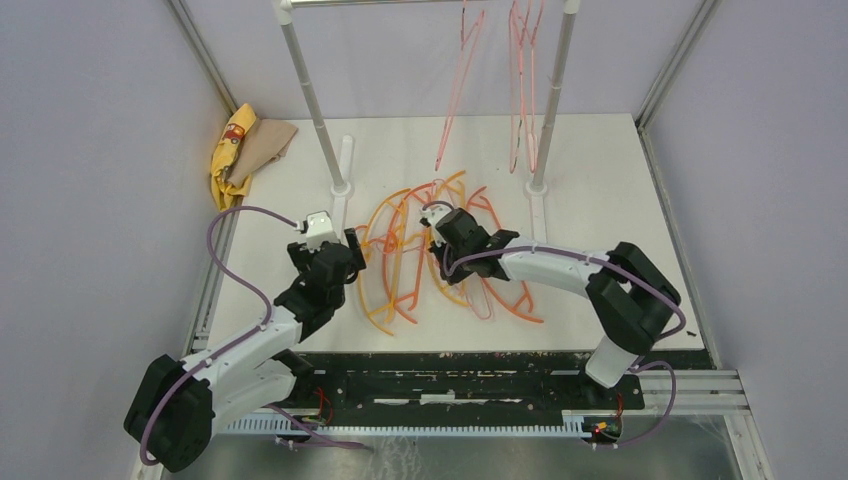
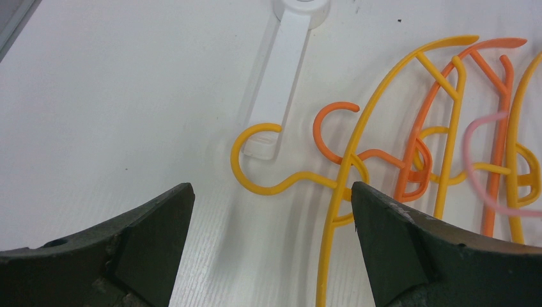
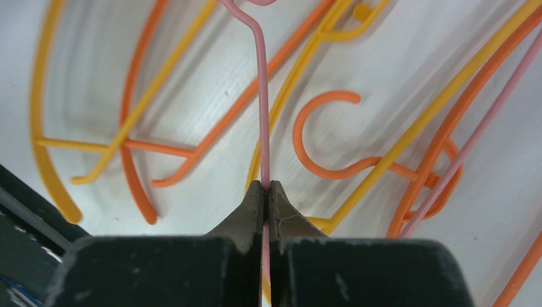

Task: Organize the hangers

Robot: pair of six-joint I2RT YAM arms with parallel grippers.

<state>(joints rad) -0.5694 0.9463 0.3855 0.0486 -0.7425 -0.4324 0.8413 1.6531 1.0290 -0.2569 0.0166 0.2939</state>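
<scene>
A tangle of orange and yellow hangers [image 1: 415,255] lies on the white table in front of the rack. Pale pink hangers [image 1: 520,80] hang on the rack's bar at the back right. My right gripper [image 1: 437,232] is over the pile and shut on a pink hanger [image 3: 262,96], whose thin wire runs up from between the closed jaws. My left gripper [image 1: 340,245] is open and empty at the pile's left edge. In the left wrist view a yellow hanger [image 2: 335,211] lies just inside the right fingertip [image 2: 377,211], and its hook [image 2: 255,163] curls ahead.
The white-poled rack stands at the back on two poles [image 1: 312,105] [image 1: 550,100] with flat white feet [image 2: 281,83]. A yellow cloth and a brown one [image 1: 245,145] lie at the back left corner. Metal frame rails border the table.
</scene>
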